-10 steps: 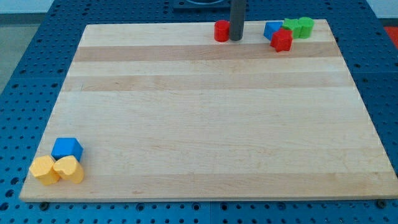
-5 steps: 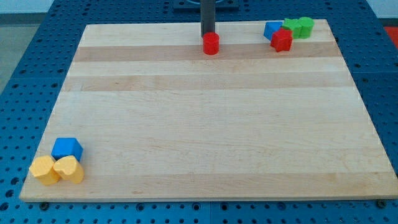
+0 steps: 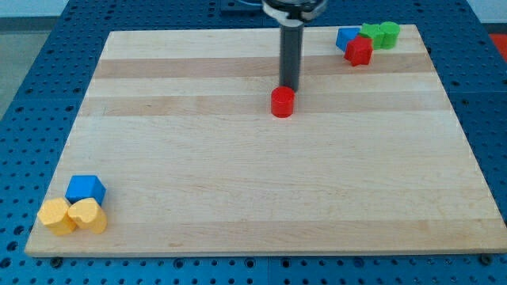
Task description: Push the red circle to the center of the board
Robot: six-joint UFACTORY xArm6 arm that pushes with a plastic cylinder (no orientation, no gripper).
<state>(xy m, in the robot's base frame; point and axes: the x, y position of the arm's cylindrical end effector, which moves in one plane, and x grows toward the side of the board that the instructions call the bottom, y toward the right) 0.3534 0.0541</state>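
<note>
Jaws: none fitted, so no open or closed state applies; the arm ends in a straight dark rod, my tip (image 3: 290,87) resting at the upper edge of the red circle (image 3: 282,102), touching it or very nearly so, on the side toward the view's top and slightly to its right; red circle: upright, short cylinder, lying above the board's middle and a little right of its centre line, well apart from all other blocks; wooden board (image 3: 238,206): pale, banded grain, sitting on a blue perforated table (image 3: 32,95); top-right corner group: red block (image 3: 359,51), star-shaped, touching a blue block (image 3: 345,37) on its upper left, with two green blocks (image 3: 380,34) just beside them toward the view's right, the pair pressed together, exact shapes hard to make out; bottom-left corner group: blue cube (image 3: 85,189) at the top of the cluster, a yellow block (image 3: 56,216) to the lower left and a yellow heart-like block (image 3: 89,215) beside it, all three touching.
</note>
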